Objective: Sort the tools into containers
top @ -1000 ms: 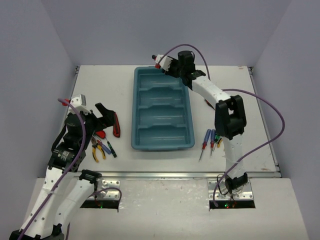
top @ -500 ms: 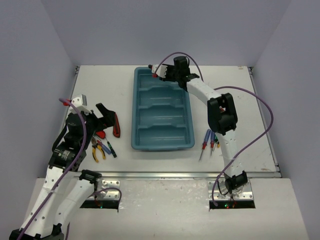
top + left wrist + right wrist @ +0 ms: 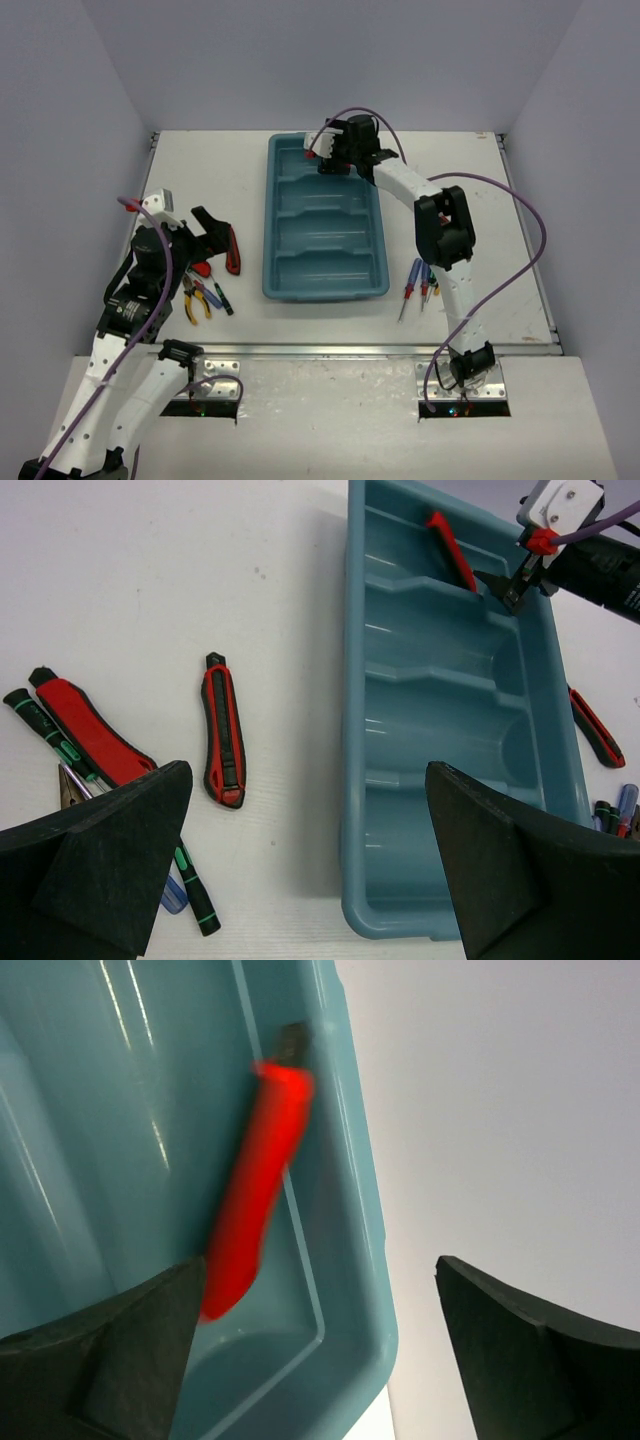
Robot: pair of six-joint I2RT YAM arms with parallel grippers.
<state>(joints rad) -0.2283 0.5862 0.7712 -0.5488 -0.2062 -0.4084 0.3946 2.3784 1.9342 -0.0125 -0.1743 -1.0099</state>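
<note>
Knife first: one red-black utility knife (image 3: 255, 1185) drops into the top compartment (image 3: 400, 540) of the teal tray (image 3: 272, 220) in the overhead view. It is still falling, just let go by your right gripper, rather than lying flat on the floor. Your right gripper (image 3: 320, 1265) hangs over it with jaws spread wide and nothing between them. Your left gripper (image 3: 308, 770) is likewise open and empty, poised above the table (image 3: 200, 170) at the left of the frame. There a second utility knife (image 3: 223, 730) lies alone near the tray's left wall, probably the easiest pick. A third knife (image 3: 90, 730), pliers (image 3: 195, 300) and thin screwdrivers (image 3: 195, 908) crowd the lower left. Other screwdrivers (image 3: 415, 280) wait at lower right. You find no brand, label or readable writing on anything.
</note>
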